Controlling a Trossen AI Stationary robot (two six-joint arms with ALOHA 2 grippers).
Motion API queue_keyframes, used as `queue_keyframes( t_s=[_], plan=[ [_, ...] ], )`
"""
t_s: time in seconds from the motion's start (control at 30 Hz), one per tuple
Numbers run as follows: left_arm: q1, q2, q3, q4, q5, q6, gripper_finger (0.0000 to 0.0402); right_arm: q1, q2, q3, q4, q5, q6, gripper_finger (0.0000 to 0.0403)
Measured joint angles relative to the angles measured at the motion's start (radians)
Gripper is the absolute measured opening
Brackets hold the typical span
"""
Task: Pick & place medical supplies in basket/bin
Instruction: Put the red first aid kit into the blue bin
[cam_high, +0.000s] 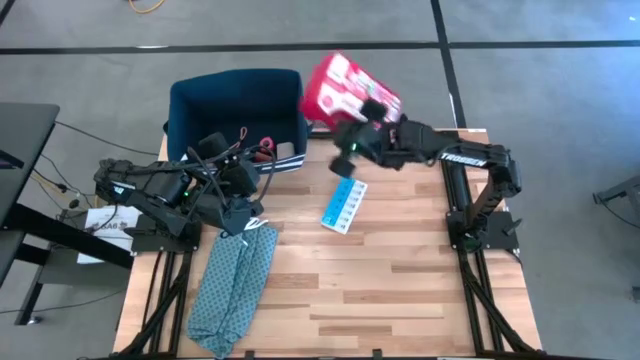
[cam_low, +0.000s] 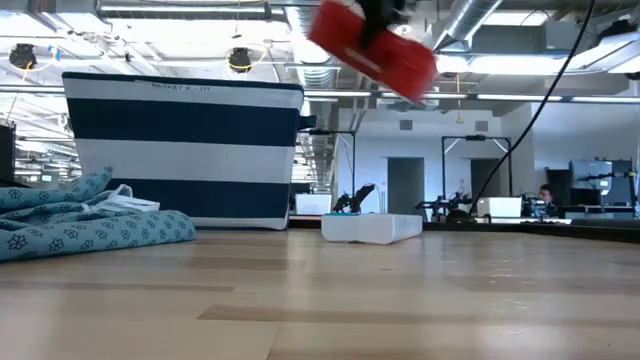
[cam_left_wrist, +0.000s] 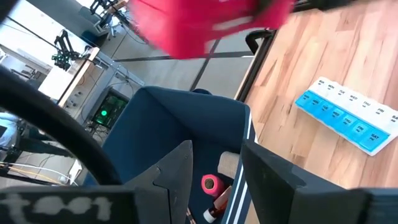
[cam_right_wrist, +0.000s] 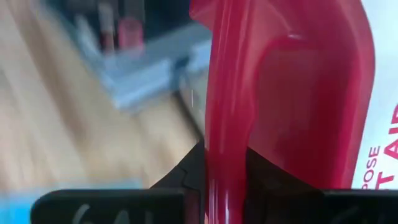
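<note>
From the high view, my right gripper (cam_high: 372, 112) is clamped on the red first-aid case (cam_high: 345, 88), carrying it in the air just beside the right wall of the navy bin (cam_high: 190, 100). The light blue pill box (cam_high: 344, 205) lies on the table (cam_high: 400, 280) below the right arm. My left gripper (cam_high: 240, 215) rests by the bin's near edge, over the top of the teal cloth (cam_high: 235, 280).

In the low view, the case (cam_low: 375, 45) hangs tilted, well above the tabletop and higher than the bin's (cam_low: 185, 150) rim. The pill box (cam_low: 370, 228) sits flat and apart from it.

Through the left wrist view, my left fingers (cam_left_wrist: 273, 180) stand apart with nothing between them, aimed at the bin (cam_left_wrist: 180, 124), where a pink tape roll (cam_left_wrist: 210, 184) already lies.

In the right wrist view, the jaws pinch the case (cam_right_wrist: 280, 93) by a thin rim. It looks like a stiff, smooth plastic shell, light but bulky; held by one edge, I judge it may swing or slip. The bin's soft wall is what I must clear.
</note>
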Motion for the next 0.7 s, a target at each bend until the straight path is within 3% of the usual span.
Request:
queue_keyframes(
  t_s=[0.1,0.17,0.3,0.37,0.53,0.7],
  plan=[
    [-0.008,0.0,0.0,0.0,0.0,-0.003,0.013,-0.023,0.002,0.036,0.285,-0.103,-0.224,0.0048],
    [-0.021,0.0,0.0,0.0,-0.002,-0.006,0.013,-0.051,0.003,0.035,0.502,-0.276,-0.305,0.0048],
    [-0.072,-0.012,0.0,0.0,-0.022,-0.008,0.013,-0.107,0.063,0.032,0.854,-0.71,-0.265,0.0049],
    [-0.098,-0.018,0.0,0.0,-0.046,-0.009,0.013,-0.122,0.111,0.029,0.962,-0.834,-0.204,0.0049],
    [-0.14,-0.024,0.0,0.0,-0.064,-0.033,0.013,-0.139,0.26,0.029,1.075,-0.881,-0.172,0.005],
    [-0.165,-0.024,0.0,0.0,-0.047,-0.053,0.013,-0.15,0.423,0.047,1.113,-0.686,-0.244,0.005]
  ],
)
